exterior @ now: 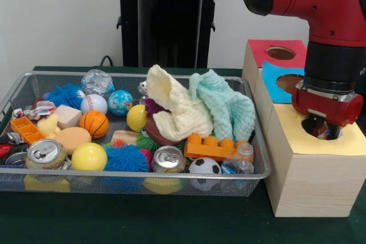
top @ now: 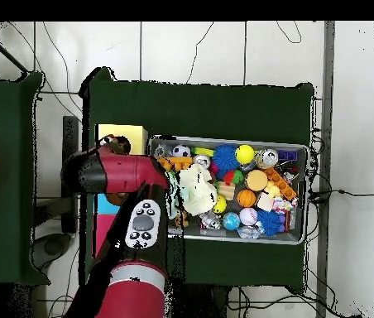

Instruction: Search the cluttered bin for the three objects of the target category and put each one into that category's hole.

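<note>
I hold the end effector (exterior: 323, 131) down in the yellow hole (exterior: 327, 130) for a drop; its grip state is hidden.

Plain pale wall (exterior: 51, 21) behind a dark green table (exterior: 131, 221); white tiled floor (top: 223, 50) with trailing cables (top: 197, 48).

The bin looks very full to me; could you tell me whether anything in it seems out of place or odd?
Mostly a normal jumble. Two cloths, cream and mint, lie heaped over the toys in the bin, hiding whatever sits beneath.
</note>
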Motion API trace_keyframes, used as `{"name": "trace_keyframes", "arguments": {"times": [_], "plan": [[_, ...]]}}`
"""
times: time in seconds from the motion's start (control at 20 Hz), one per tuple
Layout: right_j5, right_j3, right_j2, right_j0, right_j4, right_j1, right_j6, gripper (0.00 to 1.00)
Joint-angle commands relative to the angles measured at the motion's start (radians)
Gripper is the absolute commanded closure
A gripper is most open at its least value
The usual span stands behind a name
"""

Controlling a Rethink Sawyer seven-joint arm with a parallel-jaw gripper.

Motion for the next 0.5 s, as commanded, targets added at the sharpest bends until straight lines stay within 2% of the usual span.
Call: {"name": "trace_keyframes", "arguments": {"times": [0.05, 0.3, 0.4, 0.5], "plan": [[0.015, 0.014, 0.03, -0.025, 0.007, 0.159, 0.09, 0.0], [0.038, -0.007, 0.034, -0.033, 0.013, 0.164, 0.084, 0.0], [0.021, -0.032, -0.036, 0.011, 0.034, 0.184, 0.147, 0.0], [0.029, -0.026, -0.018, 0.001, 0.044, 0.177, 0.145, 0.0]]}}
